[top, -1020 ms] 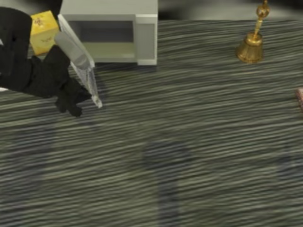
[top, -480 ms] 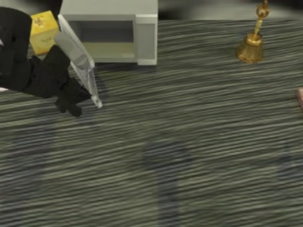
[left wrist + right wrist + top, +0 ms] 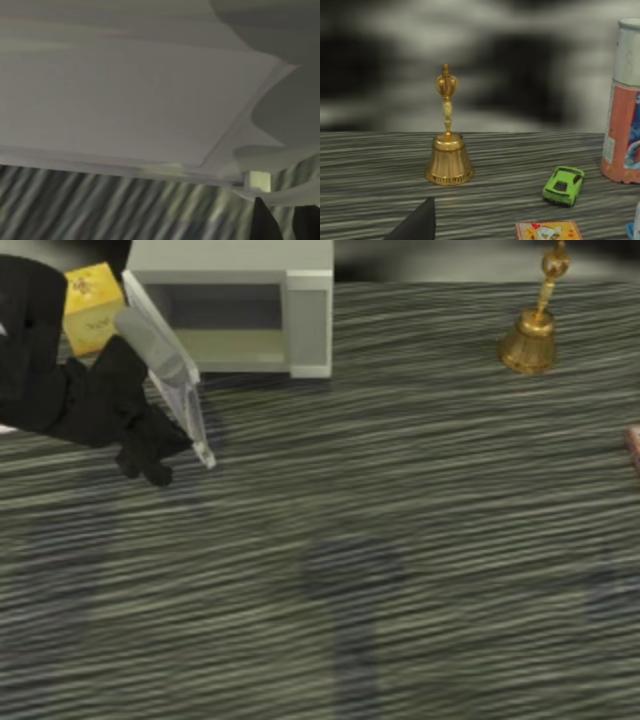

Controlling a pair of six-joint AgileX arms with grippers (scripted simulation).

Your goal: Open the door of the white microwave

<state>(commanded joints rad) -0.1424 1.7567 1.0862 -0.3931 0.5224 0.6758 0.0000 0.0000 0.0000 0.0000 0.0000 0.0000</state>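
Note:
The white microwave (image 3: 310, 325) stands at the table's back left, its cavity showing. Its door (image 3: 165, 360) is swung out wide toward the front right, hinged at the left side of the box. My left gripper (image 3: 165, 455) is at the door's free edge, shut on the thin handle strip there. In the left wrist view the door (image 3: 125, 100) fills most of the picture, and the left gripper's (image 3: 287, 220) dark fingers (image 3: 265, 222) reach up to the handle strip. My right gripper (image 3: 420, 225) is parked off the top view, at the right.
A yellow cube (image 3: 92, 305) sits just left of the microwave, behind my left arm. A golden bell (image 3: 530, 340) stands at the back right. The right wrist view shows the bell (image 3: 448, 160), a green toy car (image 3: 563, 185), a tall can (image 3: 622, 105) and a card (image 3: 547, 231).

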